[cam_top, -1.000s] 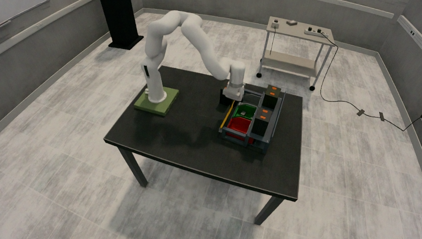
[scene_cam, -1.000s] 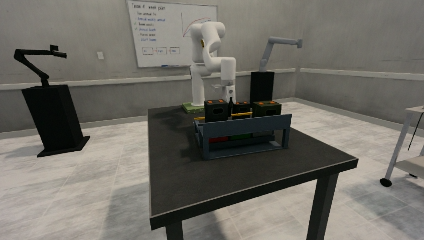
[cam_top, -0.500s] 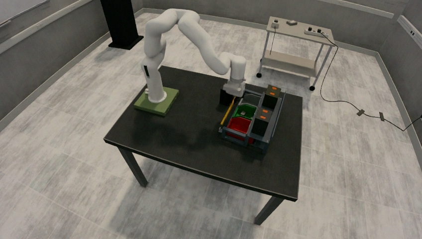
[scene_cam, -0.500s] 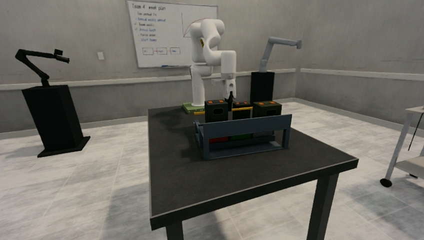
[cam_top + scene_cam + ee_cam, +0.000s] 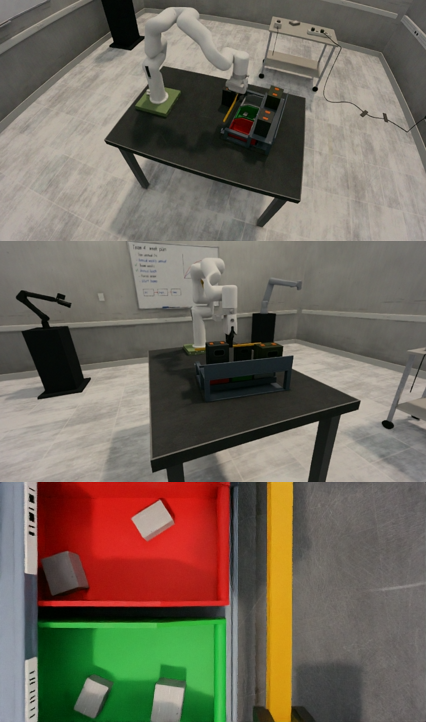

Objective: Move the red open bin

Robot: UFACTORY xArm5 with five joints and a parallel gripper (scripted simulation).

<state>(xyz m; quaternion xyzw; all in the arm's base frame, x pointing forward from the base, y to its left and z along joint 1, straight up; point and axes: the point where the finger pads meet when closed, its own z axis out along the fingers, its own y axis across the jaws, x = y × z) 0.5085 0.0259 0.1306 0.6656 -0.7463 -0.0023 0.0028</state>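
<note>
The red open bin (image 5: 241, 126) (image 5: 150, 572) sits on the lower level of the blue-grey shelf (image 5: 239, 141) (image 5: 244, 367), with two grey blocks (image 5: 152, 519) (image 5: 64, 572) inside. The green bin (image 5: 248, 112) (image 5: 125, 657) stands beside it, also holding two grey blocks. A long yellow bar (image 5: 229, 109) (image 5: 247, 344) (image 5: 280, 582) runs along the shelf's open front. My gripper (image 5: 236, 95) (image 5: 230, 341) (image 5: 283, 715) is shut on the middle part of this bar.
Two dark closed bins with orange marks (image 5: 274, 95) (image 5: 264, 120) stand on the shelf's upper level. Another dark box (image 5: 227, 97) (image 5: 242, 353) stands on the table (image 5: 179, 134) just left of my gripper. The arm's green base (image 5: 158, 104) is at the table's left.
</note>
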